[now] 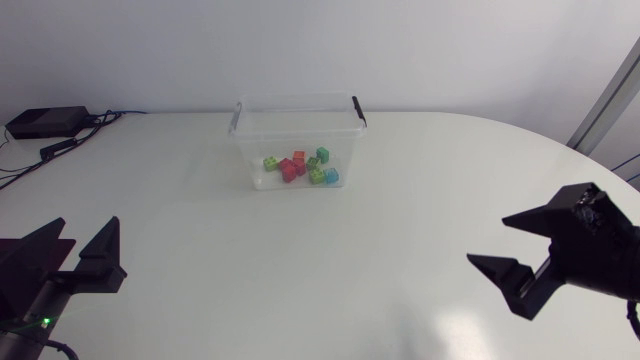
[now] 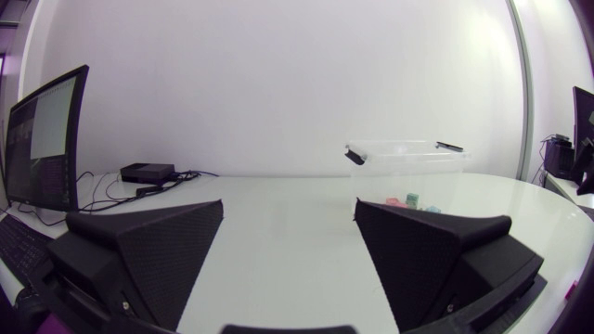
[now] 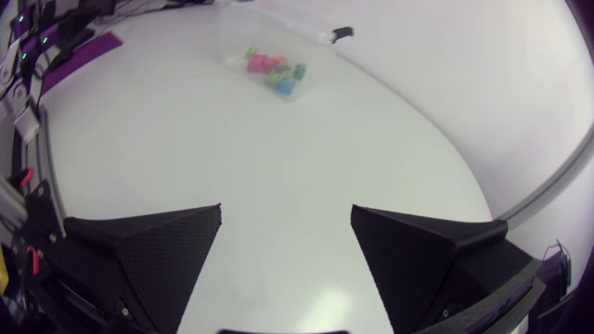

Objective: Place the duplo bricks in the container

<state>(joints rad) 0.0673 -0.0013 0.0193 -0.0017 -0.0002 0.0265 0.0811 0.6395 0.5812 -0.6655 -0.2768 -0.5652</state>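
Container: we see a clear plastic container (image 1: 297, 140) standing upright at the far middle of the white tabletop (image 1: 300, 260), its top open and a black clip (image 1: 358, 110) at its right end.
Duplo bricks: the duplo bricks (image 1: 300, 168) all lie inside the container, in a loose cluster on its floor. We count a lime brick (image 1: 271, 162) at the left, two red bricks (image 1: 290, 170) near the middle, a darker green brick (image 1: 322, 154) towards the back right and a light blue brick (image 1: 331, 176) at the front right, with another lime one beside it.
Left jaws: our left jaws stand wide apart with nothing between them, at the near left corner of the tabletop, well away from the container. In our left wrist view the container is ahead, past the right-hand finger.
Right jaws: our right jaws are also spread wide and hold nothing, at the near right side, well apart from the container. Our right wrist view looks down on bare tabletop between them, the container far ahead.
Other things: a flat black box (image 1: 45, 122) sits at the far left corner, with dark cables (image 1: 60, 148) trailing beside it.
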